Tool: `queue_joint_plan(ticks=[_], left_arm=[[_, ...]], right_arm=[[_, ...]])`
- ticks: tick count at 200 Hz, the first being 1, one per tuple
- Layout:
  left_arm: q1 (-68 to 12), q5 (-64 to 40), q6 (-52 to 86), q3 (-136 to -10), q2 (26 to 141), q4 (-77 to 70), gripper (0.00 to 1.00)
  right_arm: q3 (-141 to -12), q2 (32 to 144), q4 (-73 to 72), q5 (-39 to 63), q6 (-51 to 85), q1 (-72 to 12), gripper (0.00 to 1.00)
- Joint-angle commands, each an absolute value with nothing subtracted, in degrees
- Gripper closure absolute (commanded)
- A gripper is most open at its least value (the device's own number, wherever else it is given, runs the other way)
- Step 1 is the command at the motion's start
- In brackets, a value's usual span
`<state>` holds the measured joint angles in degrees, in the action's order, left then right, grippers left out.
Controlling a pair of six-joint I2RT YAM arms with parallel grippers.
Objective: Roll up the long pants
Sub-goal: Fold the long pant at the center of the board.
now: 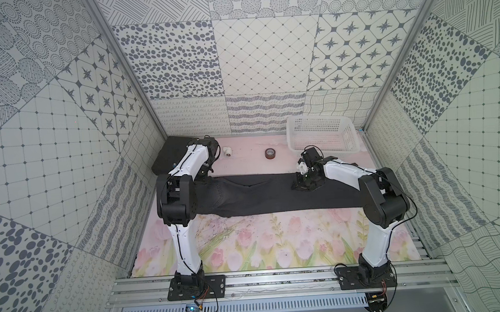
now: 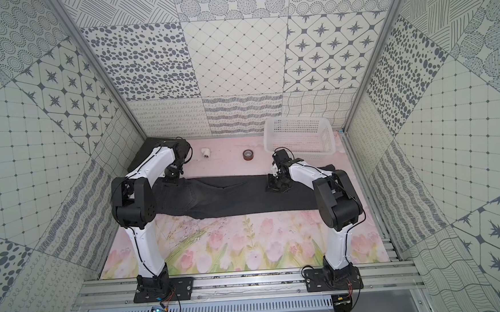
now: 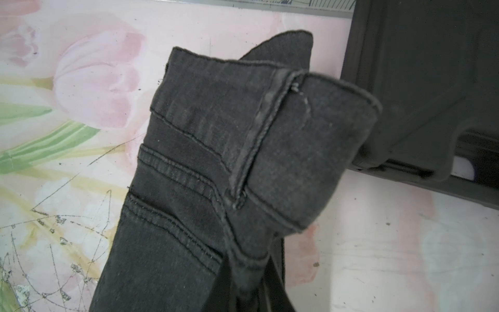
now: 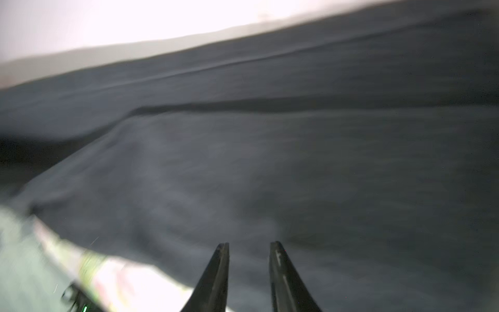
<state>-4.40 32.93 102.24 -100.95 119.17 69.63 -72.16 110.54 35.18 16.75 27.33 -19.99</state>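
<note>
Currently long pants lie outside white basket; left gripper pinches waistband, right gripper slightly parted over leg.

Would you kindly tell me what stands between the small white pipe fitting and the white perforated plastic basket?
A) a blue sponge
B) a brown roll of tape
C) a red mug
B: a brown roll of tape shows between the white fitting and the white plastic basket in both top views.
</note>
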Motion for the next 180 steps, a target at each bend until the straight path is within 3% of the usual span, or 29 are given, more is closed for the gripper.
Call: queue_joint_plan(ticks=[1,35,46,65,84,136,160,167,180], left_arm=[[-4.5,36.4,101.9,-100.0,118.2,73.1,0.89],[-4.0,39.0,97.0,-99.8,118.0,72.7,0.88],[-3.9,39.0,94.5,-100.0,117.9,72.2,0.74],[-4.6,40.1,89.9,-99.5,116.2,71.6,0.61],[-6.3,41.3,84.4,-96.3,111.8,68.5,0.53],[-7.4,42.7,69.6,-90.7,102.7,64.5,0.49],[-10.0,34.5,52.0,-89.3,101.4,57.4,0.43],[-11.6,31.9,48.4,-89.1,101.2,56.8,0.42],[-14.5,30.3,44.1,-88.4,101.4,58.1,0.31]], right_arm=[[-70.0,111.5,39.1,0.7,31.9,-17.4,0.86],[-71.1,110.4,44.0,-5.4,32.7,-11.8,0.92],[-70.6,110.0,44.5,-6.6,32.5,-9.9,0.93],[-71.0,110.7,46.2,-8.4,31.1,-6.9,0.95],[-71.5,111.2,46.5,-9.5,30.4,-4.2,0.95],[-76.3,114.3,45.8,-10.1,27.8,-0.1,0.96],[-80.0,112.4,45.1,-7.4,24.7,-3.5,0.93],[-80.8,111.0,45.1,-5.4,23.4,-5.1,0.90],[-80.7,107.3,44.1,1.7,21.0,-8.7,0.80]])
